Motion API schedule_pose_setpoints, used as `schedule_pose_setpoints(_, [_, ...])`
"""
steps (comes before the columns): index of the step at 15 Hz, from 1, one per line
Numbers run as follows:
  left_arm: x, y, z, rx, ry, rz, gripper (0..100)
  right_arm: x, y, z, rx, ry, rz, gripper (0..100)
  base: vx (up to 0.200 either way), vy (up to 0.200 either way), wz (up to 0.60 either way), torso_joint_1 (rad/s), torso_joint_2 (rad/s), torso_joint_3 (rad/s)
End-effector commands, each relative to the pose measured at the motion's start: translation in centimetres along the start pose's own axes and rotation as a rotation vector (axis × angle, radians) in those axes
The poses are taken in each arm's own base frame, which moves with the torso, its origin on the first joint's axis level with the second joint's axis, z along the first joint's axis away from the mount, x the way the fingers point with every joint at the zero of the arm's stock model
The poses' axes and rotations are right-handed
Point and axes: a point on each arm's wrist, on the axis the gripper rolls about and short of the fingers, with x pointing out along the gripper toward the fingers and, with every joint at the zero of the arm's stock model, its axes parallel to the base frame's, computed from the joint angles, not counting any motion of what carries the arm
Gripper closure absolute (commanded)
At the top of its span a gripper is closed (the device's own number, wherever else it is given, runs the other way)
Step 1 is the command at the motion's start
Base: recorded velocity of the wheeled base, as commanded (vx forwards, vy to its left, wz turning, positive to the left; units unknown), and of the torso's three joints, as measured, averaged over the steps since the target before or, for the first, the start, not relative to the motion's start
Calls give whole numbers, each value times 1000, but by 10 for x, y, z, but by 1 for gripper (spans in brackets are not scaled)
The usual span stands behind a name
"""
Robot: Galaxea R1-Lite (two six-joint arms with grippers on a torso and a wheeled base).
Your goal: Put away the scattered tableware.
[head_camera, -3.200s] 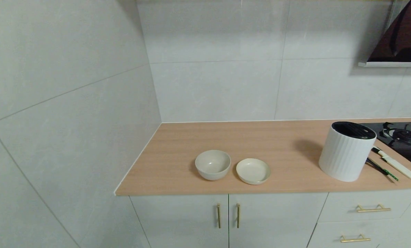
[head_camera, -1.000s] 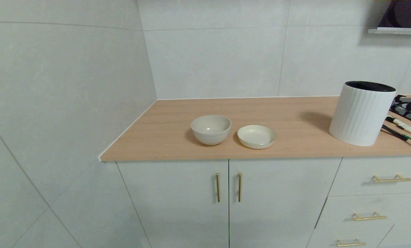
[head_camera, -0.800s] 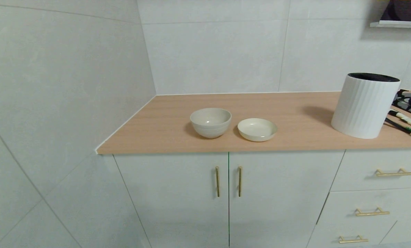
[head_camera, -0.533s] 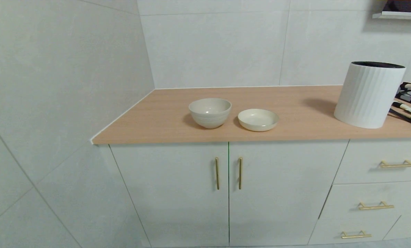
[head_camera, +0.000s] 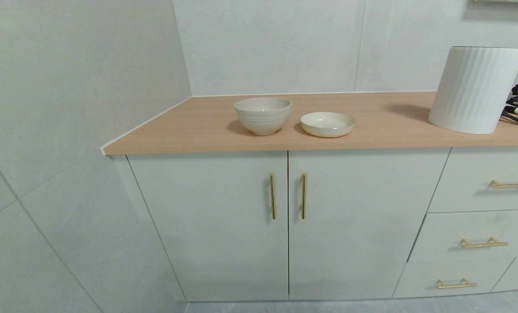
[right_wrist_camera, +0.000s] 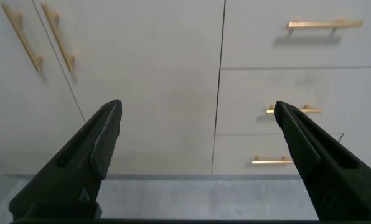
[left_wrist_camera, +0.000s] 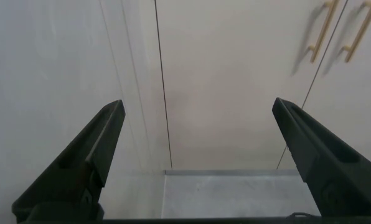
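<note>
One bowl (head_camera: 263,115), one plate (head_camera: 328,124), wooden countertop (head_camera: 372,132)

Left gripper (left_wrist_camera: 198,102): fitted with two matte black fingers (left_wrist_camera: 79,168), moulded as long wedges. Tapers from a broad base to a narrow, blunt tip on each. Shows smooth, flat inner faces and a shallow recessed channel along the upper face, edged by a raised rim. Joins at the base into a thin dark crossbar. Right gripper (right_wrist_camera: 197,103): built to the same pattern, with two matte black fingers (right_wrist_camera: 322,168) of matching wedge form. Repeats the same taper, blunt tips, recessed channels and raised rims, and ends in the same dark crossbar at the base.
</note>
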Motion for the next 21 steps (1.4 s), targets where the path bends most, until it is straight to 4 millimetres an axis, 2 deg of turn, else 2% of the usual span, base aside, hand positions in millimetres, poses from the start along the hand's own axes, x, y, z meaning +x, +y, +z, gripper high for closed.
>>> schedule_pose_setpoints(1, [0,0,0,0,-1,0,0,0,0,0,0,0,0,0,0,0,0,-119,447,330])
schedule_pose_setpoints(4, [0,0,0,0,-1,0,0,0,0,0,0,0,0,0,0,0,0,-59,271,209])
schedule_pose_setpoints(10, [0,0,0,0,-1,0,0,0,0,0,-2,1,0,0,0,0,0,-4,13,7])
schedule_pose_setpoints(14, [0,0,0,0,-1,0,0,0,0,0,-2,0,1,0,200,0,0,-2,0,5])
schedule_pose_setpoints(21, [0,0,0,0,1,0,0,0,0,0,-2,0,1,0,0,0,0,0,0,0])
